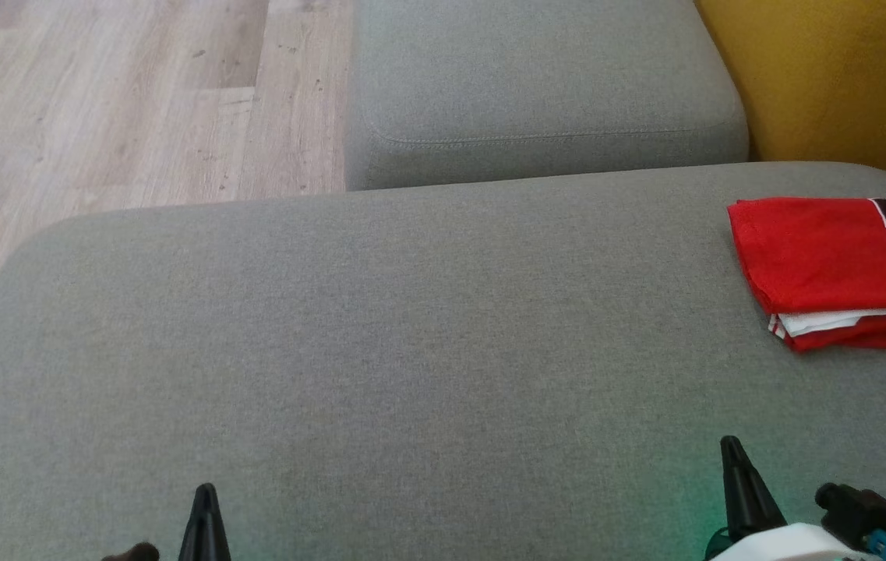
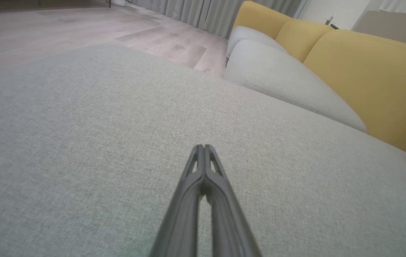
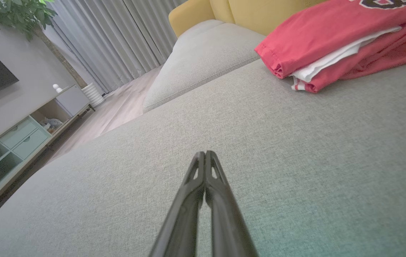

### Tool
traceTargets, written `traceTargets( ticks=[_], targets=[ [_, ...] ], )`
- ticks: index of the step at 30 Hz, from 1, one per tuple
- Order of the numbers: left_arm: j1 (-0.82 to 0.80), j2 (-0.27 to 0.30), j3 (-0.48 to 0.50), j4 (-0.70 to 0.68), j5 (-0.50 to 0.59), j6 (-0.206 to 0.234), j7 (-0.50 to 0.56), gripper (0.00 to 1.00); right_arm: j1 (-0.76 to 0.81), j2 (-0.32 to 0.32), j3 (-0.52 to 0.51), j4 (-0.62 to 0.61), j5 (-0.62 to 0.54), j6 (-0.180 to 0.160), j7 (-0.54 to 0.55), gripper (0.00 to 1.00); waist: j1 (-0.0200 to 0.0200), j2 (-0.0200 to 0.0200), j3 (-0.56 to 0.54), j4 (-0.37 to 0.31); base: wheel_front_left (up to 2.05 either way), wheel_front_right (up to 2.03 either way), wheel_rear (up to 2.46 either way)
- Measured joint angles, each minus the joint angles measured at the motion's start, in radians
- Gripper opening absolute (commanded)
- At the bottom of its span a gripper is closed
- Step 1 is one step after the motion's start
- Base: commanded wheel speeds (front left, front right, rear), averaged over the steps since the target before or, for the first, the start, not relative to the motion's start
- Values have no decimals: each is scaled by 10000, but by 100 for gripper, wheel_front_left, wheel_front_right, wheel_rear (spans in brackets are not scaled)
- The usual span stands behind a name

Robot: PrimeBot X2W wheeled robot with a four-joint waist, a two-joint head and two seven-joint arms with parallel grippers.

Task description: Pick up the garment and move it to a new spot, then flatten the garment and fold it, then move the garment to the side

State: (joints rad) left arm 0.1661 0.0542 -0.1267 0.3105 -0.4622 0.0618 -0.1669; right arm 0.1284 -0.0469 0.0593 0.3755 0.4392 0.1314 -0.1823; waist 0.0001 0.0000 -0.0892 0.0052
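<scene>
Currently the folded red jersey (image 1: 824,257) lies at the right end of the grey sofa cushion (image 1: 411,327). Well apart from it, the left gripper (image 2: 204,147) and right gripper (image 3: 205,153) hover, fingertips pressed together, empty.

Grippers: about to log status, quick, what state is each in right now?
Left gripper: closed, holding nothing.
Right gripper: closed, holding nothing; the jersey lies apart from it.
</scene>
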Motion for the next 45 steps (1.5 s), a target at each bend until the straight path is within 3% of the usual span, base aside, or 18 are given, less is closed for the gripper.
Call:
traceTargets(
  ticks=[45],
  targets=[
    [-988,-23,949,-127,-5248,-834,1266,0,-823,-2,-755,-428,5436,0,1256,0,0,0,427,-24,0,0,0]
  ],
)
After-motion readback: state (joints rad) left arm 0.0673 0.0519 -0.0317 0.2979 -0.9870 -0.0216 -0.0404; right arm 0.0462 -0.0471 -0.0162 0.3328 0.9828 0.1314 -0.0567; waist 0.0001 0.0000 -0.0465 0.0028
